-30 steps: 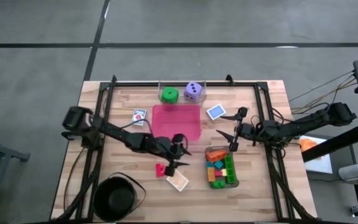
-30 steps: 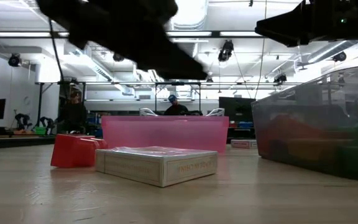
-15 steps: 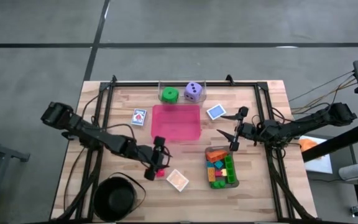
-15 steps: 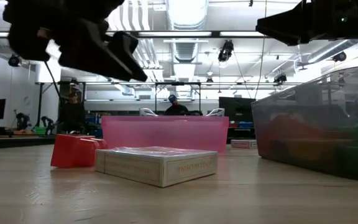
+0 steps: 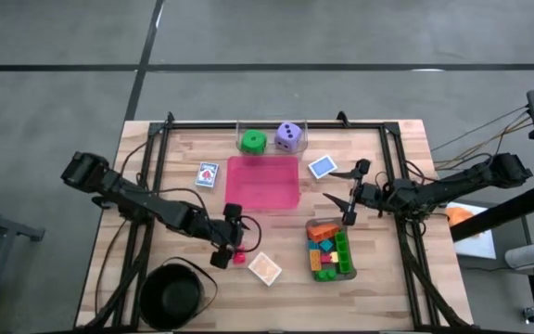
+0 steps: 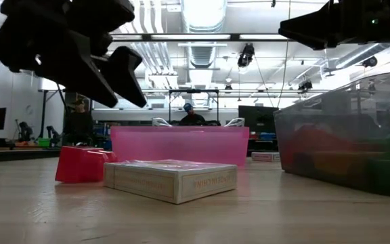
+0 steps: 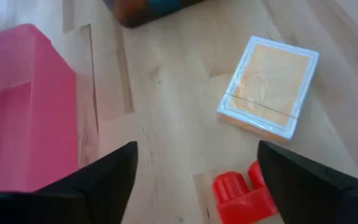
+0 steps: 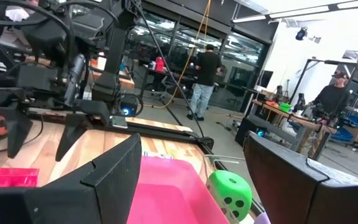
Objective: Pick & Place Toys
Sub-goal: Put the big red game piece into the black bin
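High view, I see small clear plastic tray [image 5: 332,252] of coloured plastic bricks [image 5: 325,250], pink plastic tray [image 5: 264,181] empty, left gripper [image 5: 231,242] spread over small red plastic brick [image 5: 239,254], right gripper [image 5: 349,197] spread.

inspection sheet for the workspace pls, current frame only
Surface: wooden table, black rails along its sides.
Job's things: red brick and orange card deck loose on the wood; bricks in the grey tray; green die, purple die; blue decks.
Clutter: pink tray without toys; black bowl.
Grippers: left gripper open above the red brick; right gripper open, nothing held.
Cables: along both arms and off the right edge.
Surroundings: people beyond the table.
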Motion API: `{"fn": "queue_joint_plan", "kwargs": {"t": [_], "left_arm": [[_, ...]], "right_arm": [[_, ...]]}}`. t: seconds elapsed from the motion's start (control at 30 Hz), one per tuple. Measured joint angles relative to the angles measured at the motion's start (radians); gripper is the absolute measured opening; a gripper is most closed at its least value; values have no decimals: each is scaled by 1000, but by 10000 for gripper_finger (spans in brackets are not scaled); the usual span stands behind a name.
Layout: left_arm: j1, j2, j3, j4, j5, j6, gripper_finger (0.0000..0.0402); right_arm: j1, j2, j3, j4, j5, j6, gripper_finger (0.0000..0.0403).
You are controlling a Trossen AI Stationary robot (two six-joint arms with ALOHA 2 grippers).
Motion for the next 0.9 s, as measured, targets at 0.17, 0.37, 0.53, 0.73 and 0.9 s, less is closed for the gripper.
{"fn": "queue_joint_plan", "kwargs": {"t": [0.17,0.37,0.53,0.73,0.9], "left_arm": [[-33,0,33,-70,3,16,365],[-84,0,53,-152,11,36,372],[-98,10,55,-158,11,68,372],[-99,61,55,-158,7,139,372],[-98,92,54,-190,6,199,372]], "right_arm": [[0,2,0,0,0,0,282],[0,2,0,-1,0,3,282],[0,2,0,-1,0,3,282],[0,2,0,-1,0,3,282],[0,2,0,-1,0,3,282]]}}
